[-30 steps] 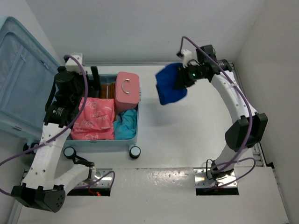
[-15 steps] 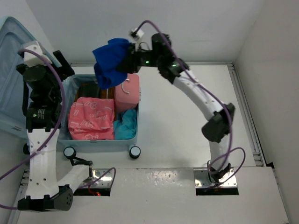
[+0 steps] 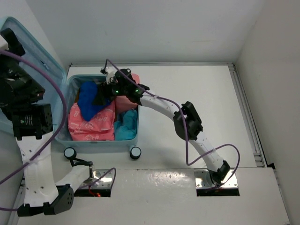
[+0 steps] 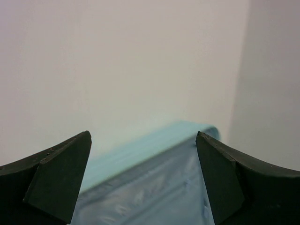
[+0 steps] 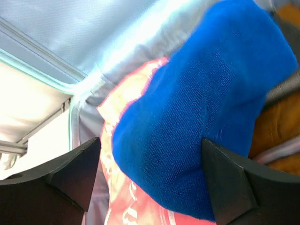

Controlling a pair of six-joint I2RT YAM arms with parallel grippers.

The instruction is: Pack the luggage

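Observation:
The luggage (image 3: 134,138) lies open at the left of the table, its lid (image 3: 44,65) leaning back. A blue cloth (image 3: 89,101) rests inside, on a pink printed package (image 3: 93,125). My right gripper (image 3: 101,95) reaches over the case and stands open just above the cloth. In the right wrist view the blue cloth (image 5: 211,108) bulges between the wide-set fingers of the right gripper (image 5: 150,145), and a gap shows beside the left finger. My left gripper (image 3: 11,47) is raised high at the far left. The left gripper (image 4: 143,140) is open, nothing in it, facing the lid lining (image 4: 154,187).
A small pink hard case (image 3: 127,101) and a teal garment (image 3: 125,126) fill the luggage's right side. A brown item (image 5: 276,126) shows under the cloth. Two wheels (image 3: 135,152) stick out toward the arm bases. White walls close in at left, back and right.
The right arm swung left from over the table, carried the blue cloth down into the luggage, and its jaws opened. The left arm rose up and away to the far left.

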